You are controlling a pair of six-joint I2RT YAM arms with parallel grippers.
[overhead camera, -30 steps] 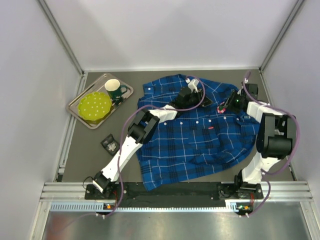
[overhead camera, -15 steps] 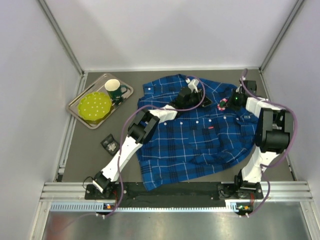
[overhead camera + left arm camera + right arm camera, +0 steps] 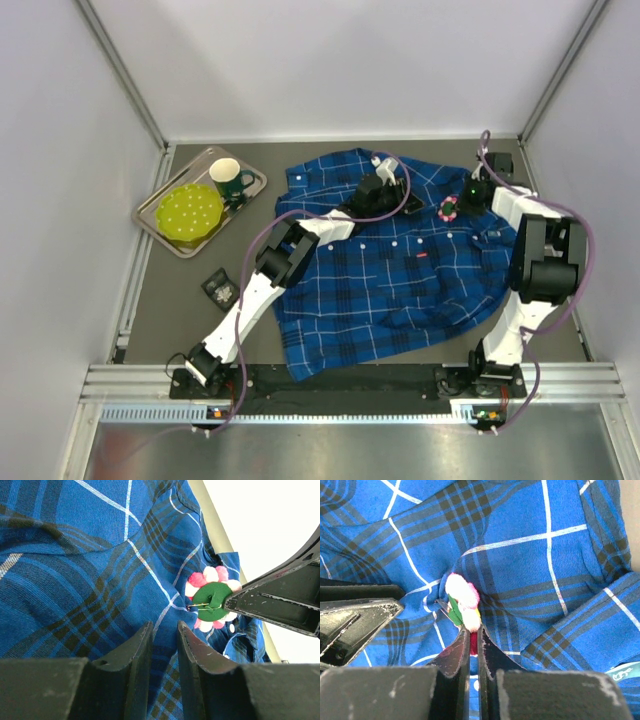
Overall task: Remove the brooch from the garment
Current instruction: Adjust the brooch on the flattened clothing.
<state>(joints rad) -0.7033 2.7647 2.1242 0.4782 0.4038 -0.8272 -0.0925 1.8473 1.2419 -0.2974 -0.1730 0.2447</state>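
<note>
Right wrist: right claw point(image 3: 472, 631) grasps the brooch point(image 3: 461, 594), which lies against the garment point(image 3: 530, 555).

The garment point(image 3: 380, 290) is blue and dark-navy plaid with thin white lines. The brooch point(image 3: 212, 600) is green, ringed by pink and white pompoms.

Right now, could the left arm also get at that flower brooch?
Probably yes for reach, but not for a clean grab: the brooch lies just ahead of the left gripper with only shirt between, yet the right gripper is pinching it and crowds that side.
</note>
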